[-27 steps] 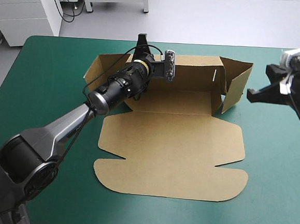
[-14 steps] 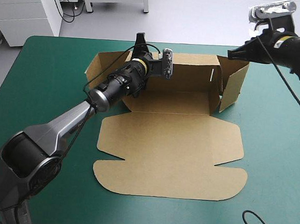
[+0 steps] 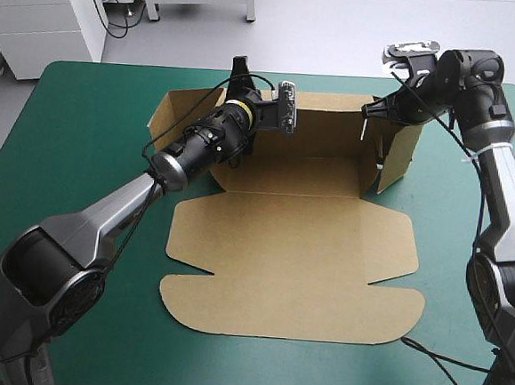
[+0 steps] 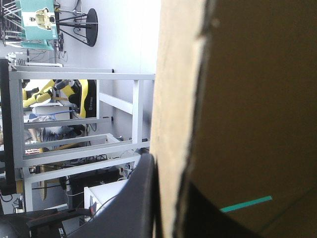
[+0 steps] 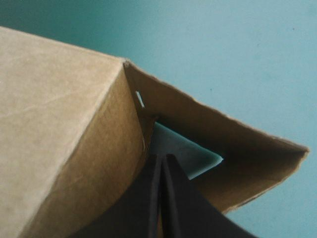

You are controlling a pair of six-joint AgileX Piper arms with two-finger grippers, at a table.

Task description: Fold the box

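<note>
Wall-raising step: the box [image 3: 289, 240] sat on the bench [image 3: 83, 143], its rear wall [image 3: 334, 127] clamped by the left gripper [image 3: 243, 74]. The right gripper [image 5: 163, 157], fingers together, probed the right corner. Next, probably: tuck the end flap [image 3: 403, 155] inward.

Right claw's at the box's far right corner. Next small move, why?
Probably ease the right claw deeper, creasing the end flap square to the back wall. It's shut, tip in their corner, where teal-green cover shows through a gap; the left claw pinches the back wall upright.
</note>
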